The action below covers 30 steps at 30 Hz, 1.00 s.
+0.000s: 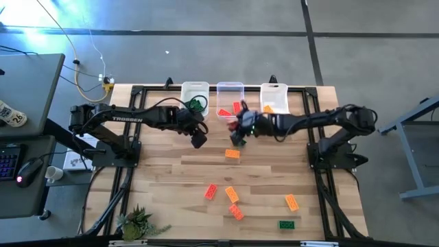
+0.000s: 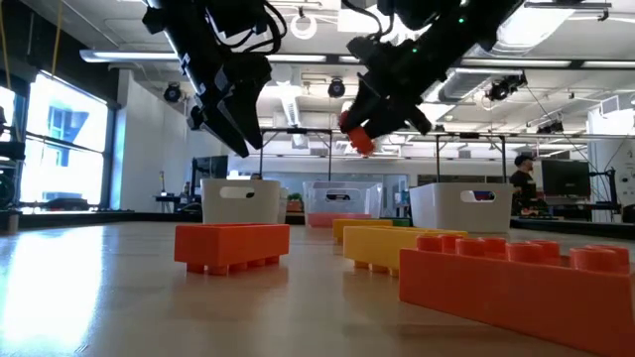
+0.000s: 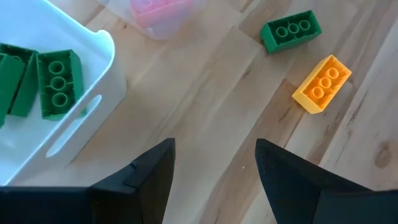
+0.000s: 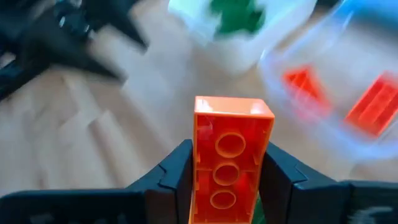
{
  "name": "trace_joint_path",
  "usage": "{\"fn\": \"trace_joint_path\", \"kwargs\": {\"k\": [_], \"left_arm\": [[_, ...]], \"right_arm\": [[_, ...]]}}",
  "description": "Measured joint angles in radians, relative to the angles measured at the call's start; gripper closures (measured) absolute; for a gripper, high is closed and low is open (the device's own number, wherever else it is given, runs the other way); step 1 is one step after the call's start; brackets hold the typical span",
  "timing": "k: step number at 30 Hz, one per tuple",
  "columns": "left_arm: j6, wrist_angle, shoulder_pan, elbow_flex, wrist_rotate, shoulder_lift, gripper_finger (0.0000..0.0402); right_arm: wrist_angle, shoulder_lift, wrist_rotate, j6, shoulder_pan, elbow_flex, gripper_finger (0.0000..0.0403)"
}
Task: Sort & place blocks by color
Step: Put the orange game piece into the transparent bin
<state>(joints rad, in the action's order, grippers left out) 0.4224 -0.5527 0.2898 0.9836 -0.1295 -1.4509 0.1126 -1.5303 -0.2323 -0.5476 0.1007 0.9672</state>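
the right gripper [image 4: 227,177] is clamping a red-orange block [image 4: 231,155] between its jaws, hanging near the middle bin [image 1: 230,92] that holds red blocks. it should be carrying the block squarely over that bin before releasing. the left gripper [image 3: 214,165] is hovering wide and empty beside the green bin [image 3: 93,81].

- Three bins [image 1: 230,90] are sitting in a row at the table's [image 1: 164,178] back edge.
- Loose blocks [image 1: 234,212] are lying nearer the front.
- A plant [image 1: 137,221] is sitting at the front left corner.

Glossy plastic blocks [image 3: 321,83] (wood table [image 3: 205,93])
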Motion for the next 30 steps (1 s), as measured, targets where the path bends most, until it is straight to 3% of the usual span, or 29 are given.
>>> {"fn": "trace_joint_path", "kwargs": {"k": [8,13,22,30], "left_arm": [[0.013,0.000,-0.037,0.000,0.040,0.000,0.0192],[0.018,0.000,-0.068,0.000,0.042,0.000,0.0192],[0.020,0.001,-0.115,0.000,0.137,0.000,0.0192],[0.020,-0.001,-0.144,0.000,0.155,0.000,0.0192]], "right_arm": [[-0.148,-0.001,-0.031,0.266,0.163,0.000,0.0290],[-0.247,-0.031,-0.080,0.370,0.207,0.000,0.0290],[-0.303,-0.119,-0.100,0.345,0.221,0.000,0.0281],[-0.281,-0.128,0.007,0.268,0.260,0.001,0.0274]]}}
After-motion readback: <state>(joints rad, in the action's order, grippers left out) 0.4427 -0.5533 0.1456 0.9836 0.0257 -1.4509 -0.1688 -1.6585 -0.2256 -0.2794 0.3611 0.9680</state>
